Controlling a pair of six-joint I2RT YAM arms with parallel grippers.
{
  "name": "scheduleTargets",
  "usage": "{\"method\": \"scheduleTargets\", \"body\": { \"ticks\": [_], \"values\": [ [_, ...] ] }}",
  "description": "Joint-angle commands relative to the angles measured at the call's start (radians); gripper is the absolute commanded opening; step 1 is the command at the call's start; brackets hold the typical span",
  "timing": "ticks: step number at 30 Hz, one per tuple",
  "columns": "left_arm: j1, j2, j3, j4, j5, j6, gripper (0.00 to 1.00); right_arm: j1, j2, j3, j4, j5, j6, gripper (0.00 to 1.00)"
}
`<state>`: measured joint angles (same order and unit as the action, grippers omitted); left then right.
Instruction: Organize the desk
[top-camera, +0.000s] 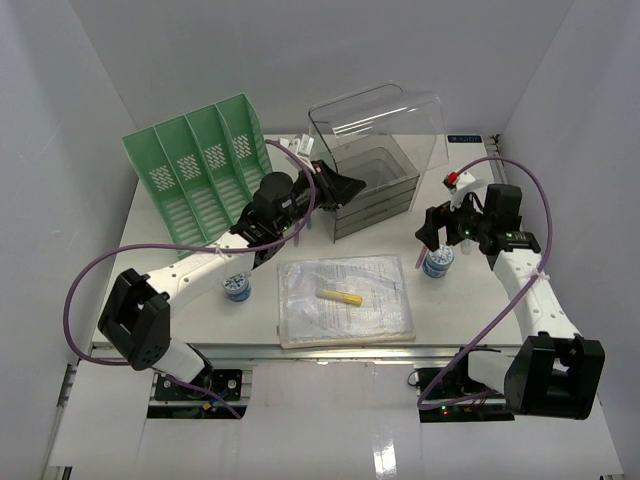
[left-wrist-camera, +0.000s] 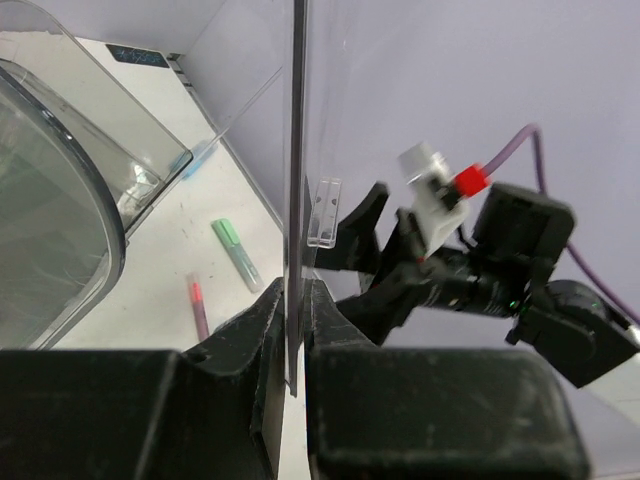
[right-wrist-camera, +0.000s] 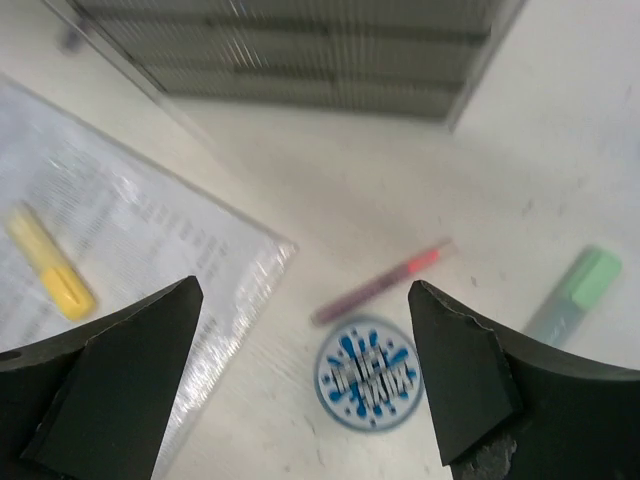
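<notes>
The white desk (top-camera: 470, 310) holds a clear plastic drawer box (top-camera: 372, 190) at the back, its clear lid (top-camera: 385, 115) raised. My left gripper (top-camera: 340, 185) is shut on a thin edge of that clear lid (left-wrist-camera: 294, 150), which stands upright between the jaws (left-wrist-camera: 295, 290). My right gripper (top-camera: 437, 240) hangs open above a small round blue-and-white container (top-camera: 437, 263). In the right wrist view the container's printed top (right-wrist-camera: 369, 373) lies below the wide-apart fingers (right-wrist-camera: 303, 300), untouched.
A green slotted file rack (top-camera: 195, 165) stands at the back left. A sleeve of papers (top-camera: 345, 300) with a yellow highlighter (top-camera: 340, 296) lies front centre. A second blue-and-white container (top-camera: 237, 288) sits left of it. A pink pen (right-wrist-camera: 380, 283) and green marker (right-wrist-camera: 575, 295) lie beside the right container.
</notes>
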<state>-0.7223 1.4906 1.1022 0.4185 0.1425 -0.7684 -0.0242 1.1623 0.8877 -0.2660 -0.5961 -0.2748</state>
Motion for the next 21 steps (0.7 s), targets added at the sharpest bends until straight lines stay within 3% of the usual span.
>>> {"method": "scheduleTargets", "body": {
  "ticks": [1, 21],
  "values": [
    [0.027, -0.054, 0.053, 0.006, -0.037, -0.049, 0.06, -0.002, -0.015, -0.069, -0.193, 0.25, -0.184, 0.9],
    [0.047, -0.051, 0.07, 0.006, 0.015, -0.101, 0.05, 0.0, 0.162, -0.074, -0.083, 0.334, -0.1, 0.9]
  ]
}}
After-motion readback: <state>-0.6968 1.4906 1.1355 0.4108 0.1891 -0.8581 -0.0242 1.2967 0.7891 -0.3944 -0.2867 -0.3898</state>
